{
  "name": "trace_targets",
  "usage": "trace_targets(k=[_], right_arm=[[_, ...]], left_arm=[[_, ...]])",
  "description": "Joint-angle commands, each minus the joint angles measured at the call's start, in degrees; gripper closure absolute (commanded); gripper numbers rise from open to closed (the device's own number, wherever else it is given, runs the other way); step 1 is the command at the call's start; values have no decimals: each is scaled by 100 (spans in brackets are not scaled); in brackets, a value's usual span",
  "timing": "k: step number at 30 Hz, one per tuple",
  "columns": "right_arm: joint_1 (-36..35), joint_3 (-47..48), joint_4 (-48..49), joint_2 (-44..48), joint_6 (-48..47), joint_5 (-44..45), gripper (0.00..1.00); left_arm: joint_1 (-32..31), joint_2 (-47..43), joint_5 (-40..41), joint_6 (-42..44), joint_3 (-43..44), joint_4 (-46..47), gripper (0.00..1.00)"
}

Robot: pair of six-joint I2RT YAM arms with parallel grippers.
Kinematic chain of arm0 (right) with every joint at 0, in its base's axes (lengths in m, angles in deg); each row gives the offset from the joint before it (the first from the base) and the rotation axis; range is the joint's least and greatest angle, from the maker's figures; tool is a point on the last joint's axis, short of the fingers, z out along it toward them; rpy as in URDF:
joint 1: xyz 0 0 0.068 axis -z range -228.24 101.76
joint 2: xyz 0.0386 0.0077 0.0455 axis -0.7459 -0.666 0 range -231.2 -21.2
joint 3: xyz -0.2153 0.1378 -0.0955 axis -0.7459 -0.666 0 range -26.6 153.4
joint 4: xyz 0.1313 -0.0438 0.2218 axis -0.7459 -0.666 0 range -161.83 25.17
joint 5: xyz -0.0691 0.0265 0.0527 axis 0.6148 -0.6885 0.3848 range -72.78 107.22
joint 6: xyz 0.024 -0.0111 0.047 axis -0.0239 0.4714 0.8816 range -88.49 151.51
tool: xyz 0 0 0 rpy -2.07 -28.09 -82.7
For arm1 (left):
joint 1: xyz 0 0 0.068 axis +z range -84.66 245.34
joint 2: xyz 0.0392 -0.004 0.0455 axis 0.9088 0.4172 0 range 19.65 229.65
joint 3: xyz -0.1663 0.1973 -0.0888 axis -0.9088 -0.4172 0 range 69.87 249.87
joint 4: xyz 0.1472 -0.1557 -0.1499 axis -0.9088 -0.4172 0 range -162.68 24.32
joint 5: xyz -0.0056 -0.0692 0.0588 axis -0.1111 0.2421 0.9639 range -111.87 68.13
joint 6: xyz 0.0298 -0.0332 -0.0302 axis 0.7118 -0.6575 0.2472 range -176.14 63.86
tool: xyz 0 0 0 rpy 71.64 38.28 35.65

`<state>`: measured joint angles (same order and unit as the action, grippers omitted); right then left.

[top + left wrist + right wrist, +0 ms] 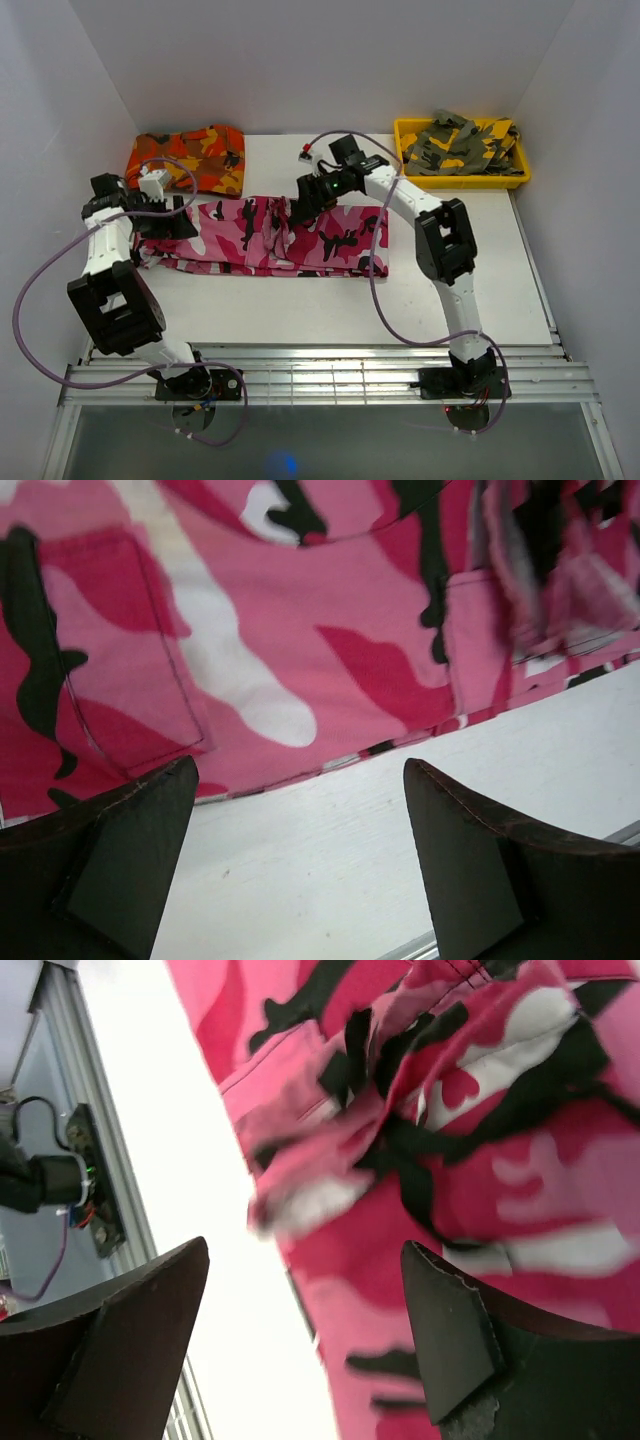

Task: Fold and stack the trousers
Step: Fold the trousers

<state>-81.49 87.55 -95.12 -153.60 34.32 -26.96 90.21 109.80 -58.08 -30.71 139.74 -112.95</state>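
Pink trousers (290,240): lying long and mostly flat on the white table (300,310); they reach from the left side to a bit past the middle; a bumpy crease sits near the middle.
Left pincer (300,770): spread wide; nothing between its fingers; it hangs over the edge of the cloth at the left end.
Right pincer (305,1250): spread wide too; nothing in it; the cloth under it looks rumpled and blurry.
Step now: I think it is a fold; both pincers are free, so a new grab comes next.
How to do it well: go down low at one end; pinch all the layers at once, not just the top one; lift only a little; carry that end over to the other end; line up the edges; smooth the bump first, or it gets folded in.
Where it may go after: likely onto the orange trousers (185,160) at the back left; that is only my guess.
Count: one pink pair; one orange pair, folded; one yellow bin (470,183); grey-green trousers (460,150) in the bin, too jumbled to count; two arms; two pincers.
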Motion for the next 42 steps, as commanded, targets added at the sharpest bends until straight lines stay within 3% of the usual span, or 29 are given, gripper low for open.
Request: trace_targets(k=[1, 5, 9, 12, 19, 24, 28, 31, 33, 34, 35, 36, 39, 42], right_arm=[[642, -505, -65, 1346, -465, -170, 17], [1566, -1490, -451, 1954, -615, 32, 21], [2533, -2622, -724, 2323, -913, 146, 25], [3052, -2845, -1049, 2210, -1177, -54, 25], [3115, -3003, -1077, 1797, -713, -670, 20], [2957, -3504, -629, 1647, -360, -495, 15], [2851, -3820, -496, 1463, -395, -433, 16], [2807, -4031, -435, 1322, -465, -530, 22], [2781, -4163, -400, 1252, -535, -661, 34], [2789, -4173, -391, 1234, -597, -740, 61], [2798, -4164, -399, 1243, -702, -767, 82], [2850, -4146, -408, 1269, -755, -776, 92], [3157, -4050, -505, 1567, -913, -819, 92], [3675, -3874, -934, 1910, -1315, -820, 92]], left_arm=[[-340, -480, -861, -46, 544, -81, 5], [-1094, -420, -835, -591, 835, 112, 7], [-2001, -402, -766, -1258, 748, 961, 10], [-2739, -60, -686, -1777, 765, 1507, 15], [-3742, 1355, -291, -2482, 1179, 2107, 24], [-3717, 1883, -71, -2938, 837, 2142, 33], [-3673, 1822, -9, -3079, 143, 2345, 34], [-3568, 1901, -71, -3175, -34, 2327, 34], [-3524, 1980, -237, -3185, -122, 2240, 34], [-3506, 2006, -377, -3115, -105, 2161, 32], [-3506, 2024, -787, -3036, -9, 2073, 30], [-3514, 1998, -965, -2940, 79, 1829, 28], [-3506, 1544, -994, -2702, 281, 1564, 21], [-3506, 1190, -426, -2570, 326, 1344, 18]])
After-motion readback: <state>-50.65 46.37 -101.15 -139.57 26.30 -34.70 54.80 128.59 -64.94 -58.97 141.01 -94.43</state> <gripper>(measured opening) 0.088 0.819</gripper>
